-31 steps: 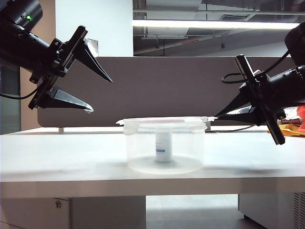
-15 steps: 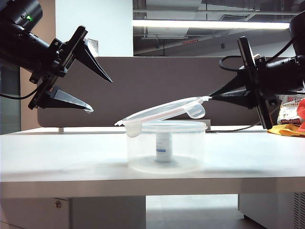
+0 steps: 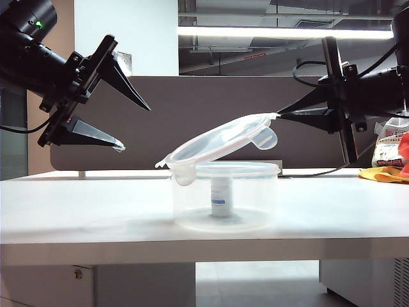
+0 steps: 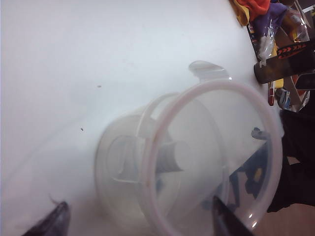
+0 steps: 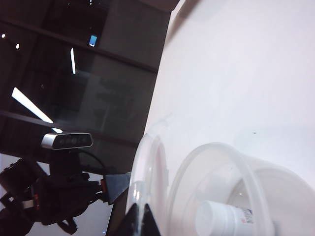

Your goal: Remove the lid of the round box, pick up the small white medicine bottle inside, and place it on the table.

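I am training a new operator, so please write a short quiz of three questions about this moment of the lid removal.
1. True or false: the lid lies flat on the round box.
2. Which gripper holds the lid: A) left gripper, B) right gripper?
3. Where is the small white medicine bottle standing?

Key:
1. False. It is tilted, raised on the right gripper's side, its other edge at the box rim.
2. B. The left gripper hangs open, apart from the box.
3. Upright inside the round box, on the table.
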`<state>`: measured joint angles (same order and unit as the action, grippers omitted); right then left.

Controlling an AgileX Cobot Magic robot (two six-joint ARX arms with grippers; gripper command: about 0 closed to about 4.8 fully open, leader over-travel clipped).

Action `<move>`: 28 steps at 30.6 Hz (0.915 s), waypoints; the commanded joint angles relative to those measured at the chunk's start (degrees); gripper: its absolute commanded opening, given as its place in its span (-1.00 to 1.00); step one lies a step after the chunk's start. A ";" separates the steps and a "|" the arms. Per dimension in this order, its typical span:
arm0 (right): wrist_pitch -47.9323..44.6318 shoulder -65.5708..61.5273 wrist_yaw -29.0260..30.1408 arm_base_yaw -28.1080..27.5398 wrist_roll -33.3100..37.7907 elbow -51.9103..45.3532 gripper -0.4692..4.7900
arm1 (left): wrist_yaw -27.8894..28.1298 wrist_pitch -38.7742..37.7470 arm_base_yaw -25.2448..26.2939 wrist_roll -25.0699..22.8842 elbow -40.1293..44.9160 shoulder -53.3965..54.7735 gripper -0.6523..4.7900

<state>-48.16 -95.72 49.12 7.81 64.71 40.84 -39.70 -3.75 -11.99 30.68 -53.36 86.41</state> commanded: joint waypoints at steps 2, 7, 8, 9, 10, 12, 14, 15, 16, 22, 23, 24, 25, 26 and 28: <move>-2.34 0.24 0.79 0.74 0.31 0.15 -0.84 | 0.02 0.39 -0.02 -0.28 -0.11 -0.09 0.61; -3.41 0.22 0.55 2.16 1.01 0.17 -0.84 | -0.11 0.00 -0.02 -0.22 -0.11 -0.09 0.61; -3.61 0.24 0.55 2.27 1.31 0.17 -0.84 | -0.11 -0.09 -0.02 -0.22 -0.11 -0.09 0.61; -3.91 0.22 0.55 2.62 1.44 0.20 -0.84 | -0.20 -0.11 -0.02 -0.22 -0.11 0.02 0.61; -4.55 0.24 0.55 2.89 1.55 0.20 -0.84 | -0.24 -0.17 -0.02 -0.24 -0.11 0.15 0.61; -6.25 0.24 0.55 2.99 2.73 0.20 -0.84 | -0.22 -0.44 -0.02 -0.26 -0.11 0.39 0.61; -7.80 0.24 0.55 3.23 4.00 0.26 -0.84 | -0.20 -0.57 -0.02 -0.28 -0.09 0.52 0.61; -9.16 0.24 0.55 3.26 4.98 0.26 -0.84 | -0.22 -0.50 -0.02 -0.28 -0.09 0.63 0.61; -10.34 0.24 0.55 3.26 5.95 0.28 -0.84 | -0.22 -0.50 -0.02 -0.31 -0.09 0.66 0.61; -17.22 0.24 0.61 3.52 11.21 0.46 -0.84 | -0.17 -0.48 -0.02 -0.35 -0.09 1.20 0.61; -17.81 0.24 0.66 3.52 11.87 0.50 -0.84 | -0.13 -0.48 -0.02 -0.46 -0.09 1.36 0.61; -18.60 0.24 0.79 3.54 12.33 0.57 -0.84 | -0.15 -0.46 -0.02 -0.44 -0.09 1.53 0.61; -18.95 0.24 0.87 3.63 12.85 0.63 -0.84 | -0.15 -0.48 -0.02 -0.46 -0.09 1.57 0.61; -19.43 0.24 0.87 3.63 13.53 0.63 -0.84 | -0.15 -0.46 -0.02 -0.46 -0.09 1.73 0.61; -20.15 0.24 1.01 3.63 14.32 0.68 -0.84 | -0.15 -0.46 -0.02 -0.44 -0.09 1.92 0.61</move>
<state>-65.98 -95.72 49.78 11.31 77.78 41.15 -39.68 -4.54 -11.99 30.48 -53.36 88.20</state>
